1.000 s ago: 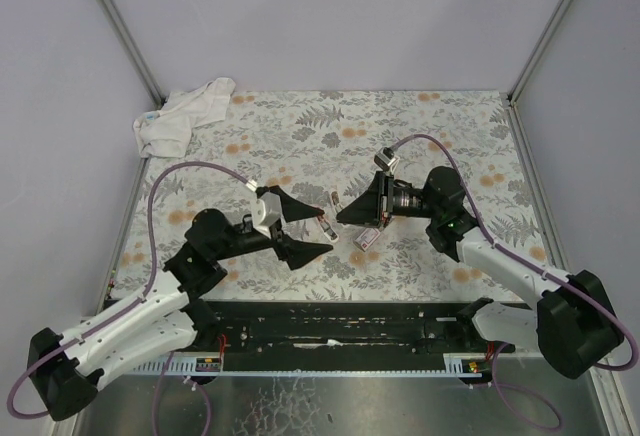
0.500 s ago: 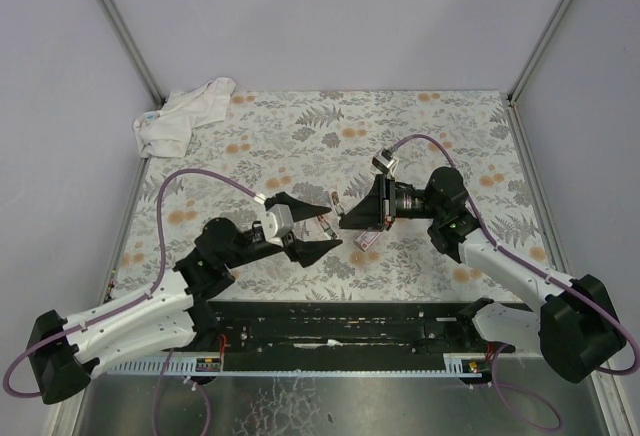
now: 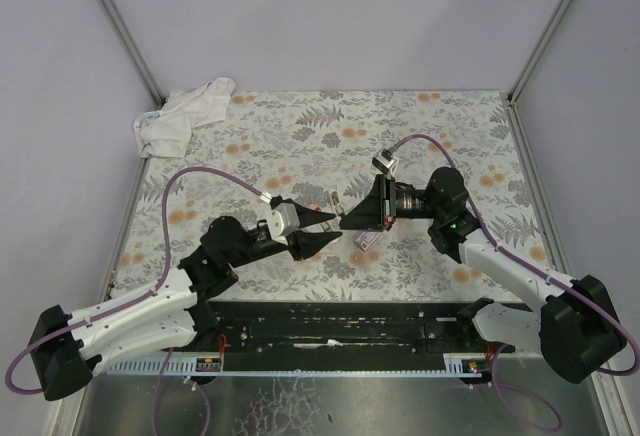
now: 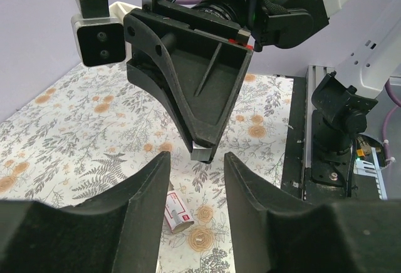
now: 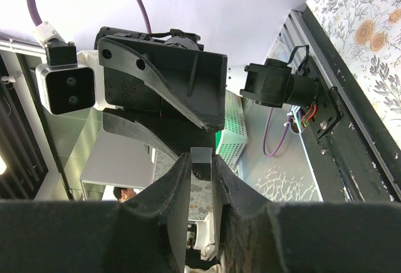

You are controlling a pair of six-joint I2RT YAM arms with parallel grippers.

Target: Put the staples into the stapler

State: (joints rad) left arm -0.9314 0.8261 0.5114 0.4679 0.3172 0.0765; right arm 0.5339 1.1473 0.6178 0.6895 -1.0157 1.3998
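Observation:
My right gripper (image 3: pixel 345 220) hangs above the table's middle, shut on a small grey square-ended bar (image 4: pixel 202 154), seemingly a stick of staples seen end-on. In the right wrist view that bar (image 5: pixel 201 155) sits pinched between the right gripper's (image 5: pixel 200 163) pads. My left gripper (image 3: pixel 337 229) faces it tip to tip, and its jaws stand apart on either side of the bar's end without touching it. Nothing lies between the left gripper's (image 4: pixel 196 160) fingers. The staples box (image 3: pixel 366 241), small and red-pink, lies on the floral cloth below the grippers and also shows as the box (image 4: pixel 176 209) in the left wrist view.
A crumpled white cloth (image 3: pixel 185 116) lies at the back left corner. A small pale bar (image 3: pixel 332 198) rests on the table just behind the grippers. The black rail (image 3: pixel 330 326) with the arm bases runs along the near edge. Grey walls enclose three sides.
My left arm has swung right and forward until its tips meet the right gripper's, and its jaws have narrowed. The right gripper has barely moved and keeps its hold.

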